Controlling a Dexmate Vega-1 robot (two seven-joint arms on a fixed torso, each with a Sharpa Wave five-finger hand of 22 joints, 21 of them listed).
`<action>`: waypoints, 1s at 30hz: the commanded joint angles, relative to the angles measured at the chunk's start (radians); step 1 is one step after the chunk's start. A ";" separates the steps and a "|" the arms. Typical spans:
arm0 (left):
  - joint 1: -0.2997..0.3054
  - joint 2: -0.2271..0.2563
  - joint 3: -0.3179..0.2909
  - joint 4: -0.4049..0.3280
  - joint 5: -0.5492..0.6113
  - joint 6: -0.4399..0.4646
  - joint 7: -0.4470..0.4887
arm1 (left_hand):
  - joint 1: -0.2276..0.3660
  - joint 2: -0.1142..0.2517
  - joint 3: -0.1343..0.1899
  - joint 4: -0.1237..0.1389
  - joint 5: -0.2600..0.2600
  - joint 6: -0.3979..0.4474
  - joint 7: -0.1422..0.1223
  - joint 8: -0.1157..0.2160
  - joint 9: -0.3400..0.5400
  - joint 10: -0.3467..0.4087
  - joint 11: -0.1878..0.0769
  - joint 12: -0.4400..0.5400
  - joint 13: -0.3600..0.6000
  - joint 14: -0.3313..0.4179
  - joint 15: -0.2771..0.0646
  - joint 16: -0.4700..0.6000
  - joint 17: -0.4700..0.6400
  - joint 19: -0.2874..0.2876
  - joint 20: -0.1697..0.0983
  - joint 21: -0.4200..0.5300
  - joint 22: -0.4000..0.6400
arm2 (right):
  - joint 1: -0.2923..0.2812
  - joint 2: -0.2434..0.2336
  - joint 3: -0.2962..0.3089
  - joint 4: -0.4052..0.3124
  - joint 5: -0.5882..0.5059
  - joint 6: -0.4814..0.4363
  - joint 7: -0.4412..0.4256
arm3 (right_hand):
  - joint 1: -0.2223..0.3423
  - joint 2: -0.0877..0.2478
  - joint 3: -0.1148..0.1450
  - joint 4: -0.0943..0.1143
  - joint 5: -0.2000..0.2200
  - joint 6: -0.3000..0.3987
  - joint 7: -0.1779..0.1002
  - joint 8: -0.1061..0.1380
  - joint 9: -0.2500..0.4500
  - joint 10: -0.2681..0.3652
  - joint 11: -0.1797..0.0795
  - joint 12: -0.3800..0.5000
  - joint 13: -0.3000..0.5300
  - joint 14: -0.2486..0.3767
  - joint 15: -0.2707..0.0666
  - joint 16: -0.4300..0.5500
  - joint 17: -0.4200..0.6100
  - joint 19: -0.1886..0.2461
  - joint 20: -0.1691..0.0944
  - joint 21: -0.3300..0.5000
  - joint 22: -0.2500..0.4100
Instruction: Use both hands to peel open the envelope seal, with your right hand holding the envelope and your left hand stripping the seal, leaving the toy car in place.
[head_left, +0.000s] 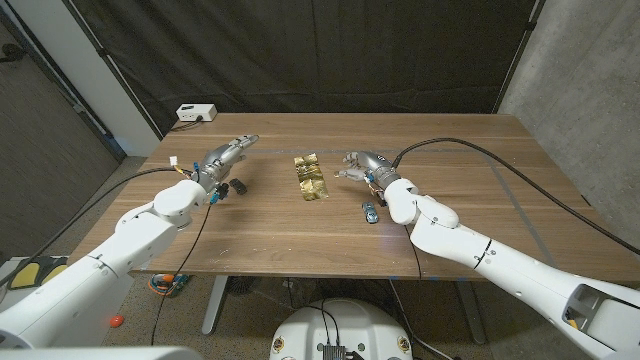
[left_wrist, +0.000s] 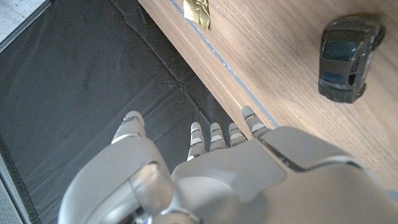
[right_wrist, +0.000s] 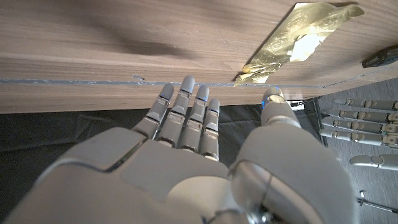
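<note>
Head view, envelope: a gold foil envelope (head_left: 310, 177) lies flat near the middle of the wooden table (head_left: 480, 160), between the two hands and touched by neither.
Head view, left hand: the left hand (head_left: 225, 158) sits well to the left of the envelope, fingers stretched out together and holding nothing.
Head view, right hand: the right hand (head_left: 362, 165) is near the envelope's right edge but apart from it, fingers loosely extended, nothing in them.
Head view, cars: a dark toy car (head_left: 240, 186) stands just beside the left hand; a small blue toy car (head_left: 370, 211) stands by the right wrist.
Head view, background: a white box (head_left: 195, 113) sits at the table's far left corner.
Left wrist view: left hand (left_wrist: 217, 168) with fingers straight, side by side, empty; dark toy car (left_wrist: 346, 58) on the wood nearby; a corner of the envelope (left_wrist: 198, 11) further off.
Right wrist view: right hand (right_wrist: 193, 155) with fingers partly bent and close together, thumb apart, empty; the crinkled envelope (right_wrist: 298, 43) lies on the wood beyond the fingertips.
Envelope contents: cannot tell.
</note>
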 joint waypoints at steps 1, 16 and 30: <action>-0.004 -0.033 -0.005 0.021 -0.028 -0.020 0.011 | -0.003 0.014 0.001 0.006 -0.004 0.015 0.000 0.003 0.004 0.017 0.002 0.010 0.002 0.006 -0.004 0.007 0.005 -0.092 0.003 -0.001 0.002 | -0.052 0.017 -0.024 -0.021 -0.077 -0.070 -0.057 | 0.013 -0.011 -0.007 0.001 0.010 0.009 -0.003 0.001 0.005 0.013 -0.006 0.008 0.005 0.009 -0.118 0.012 0.009 0.007 -0.003 0.006 0.005; 0.014 -0.036 -0.031 0.001 -0.067 0.012 0.045 | -0.021 0.095 0.025 0.040 -0.005 0.037 0.004 0.001 0.005 0.037 0.009 0.015 0.002 0.011 0.000 0.010 0.009 -0.093 0.009 -0.002 0.006 | -0.094 0.047 -0.030 -0.004 -0.102 -0.070 -0.120 | 0.029 -0.029 -0.047 0.014 0.030 -0.015 0.003 -0.019 0.007 0.002 -0.015 -0.002 0.019 0.005 -0.129 0.060 0.055 -0.035 0.003 -0.003 0.013; 0.044 -0.047 -0.068 -0.008 -0.099 0.007 0.084 | -0.057 0.091 0.011 0.065 -0.011 0.042 0.014 -0.004 0.006 0.050 0.022 0.017 0.002 0.016 0.002 0.012 0.010 -0.088 0.007 0.000 0.008 | -0.100 0.097 -0.056 0.062 -0.132 -0.035 -0.189 | 0.052 -0.044 -0.089 0.022 0.053 0.092 -0.033 0.007 0.009 0.109 -0.047 0.036 0.040 0.065 -0.158 0.140 0.103 -0.034 -0.011 0.008 0.022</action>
